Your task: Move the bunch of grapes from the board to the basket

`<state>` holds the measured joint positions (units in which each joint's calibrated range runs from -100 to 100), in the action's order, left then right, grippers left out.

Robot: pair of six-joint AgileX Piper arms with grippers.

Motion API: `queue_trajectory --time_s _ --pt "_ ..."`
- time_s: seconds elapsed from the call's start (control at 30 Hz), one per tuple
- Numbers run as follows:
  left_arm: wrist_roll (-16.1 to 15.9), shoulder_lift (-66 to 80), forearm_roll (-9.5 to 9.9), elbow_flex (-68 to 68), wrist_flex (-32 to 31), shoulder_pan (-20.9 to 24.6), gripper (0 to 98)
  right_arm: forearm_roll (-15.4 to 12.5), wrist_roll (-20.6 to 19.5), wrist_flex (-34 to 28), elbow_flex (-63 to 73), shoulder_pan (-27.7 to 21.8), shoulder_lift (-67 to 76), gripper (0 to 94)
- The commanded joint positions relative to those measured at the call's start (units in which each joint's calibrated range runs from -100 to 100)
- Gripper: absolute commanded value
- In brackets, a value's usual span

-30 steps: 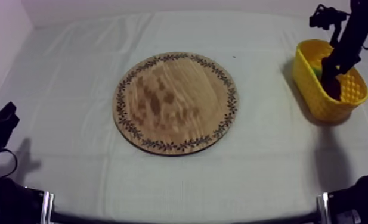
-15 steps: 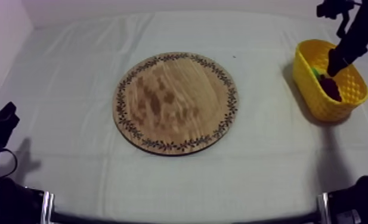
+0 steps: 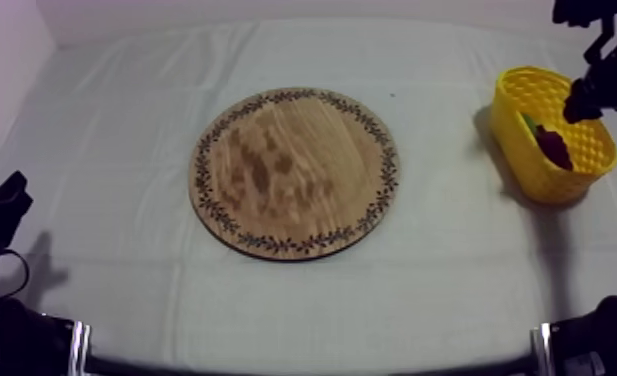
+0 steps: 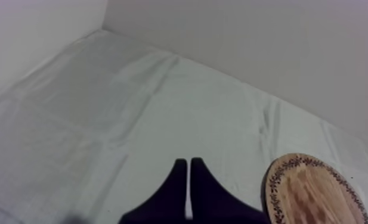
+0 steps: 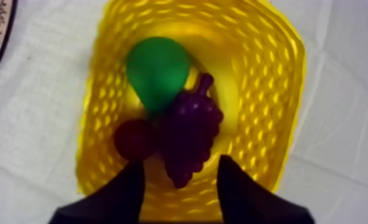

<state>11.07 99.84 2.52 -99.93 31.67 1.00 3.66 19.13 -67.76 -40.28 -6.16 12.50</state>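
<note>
At the near left corner of the tabletop (image 3: 122, 120), our left gripper (image 4: 189, 162) rests with its fingers pressed together on nothing. In the middle of the tabletop lies the round wooden board (image 3: 294, 172), with no grapes on it. By the right edge, toward the far corner, the yellow basket (image 5: 269, 53) holds the bunch of grapes (image 5: 189, 140), which lies against a green pear (image 5: 157, 71) and a small red fruit (image 5: 133, 138). Our right gripper (image 5: 180, 170) hangs just over the basket, fingers spread and grasping nothing. We judge the placing step done and the task all but complete. The next move calls for lifting the right arm straight up, clear of the basket's rim and the fruit inside, then toward the near right corner.
</note>
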Motion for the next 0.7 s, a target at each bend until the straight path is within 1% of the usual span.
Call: queue_trajectory --time_s 0.0,0.13,0.33,0.43,0.53,0.6,0.67 --pt "-0.01 -0.02 -0.01 0.04 0.02 -0.02 0.0 -0.08 -1.07 2.81 -4.84 0.14 5.47 29.1" --pt "-0.01 -0.02 -0.01 0.04 0.02 -0.02 0.0 -0.28 -2.42 7.41 -11.07 0.38 12.64 24.5" --pt "-0.01 -0.02 -0.01 0.04 0.02 -0.02 0.0 -1.13 -1.91 14.03 -20.69 0.83 24.16 7.5" --pt "-0.01 -0.02 -0.01 0.04 0.02 -0.02 0.0 -1.82 -1.32 17.06 -25.04 0.94 30.13 3.1" --pt "-0.01 -0.02 -0.01 0.04 0.02 -0.02 0.0 -3.45 1.47 19.42 -28.86 1.34 36.11 1.5" --pt "-0.01 -0.02 -0.01 0.04 0.02 -0.02 0.0 -5.23 4.73 19.53 -30.91 1.44 40.04 1.1" --pt "-0.01 -0.02 -0.01 0.04 0.02 -0.02 0.0 -6.63 6.69 19.21 -32.84 1.46 43.78 0.7"
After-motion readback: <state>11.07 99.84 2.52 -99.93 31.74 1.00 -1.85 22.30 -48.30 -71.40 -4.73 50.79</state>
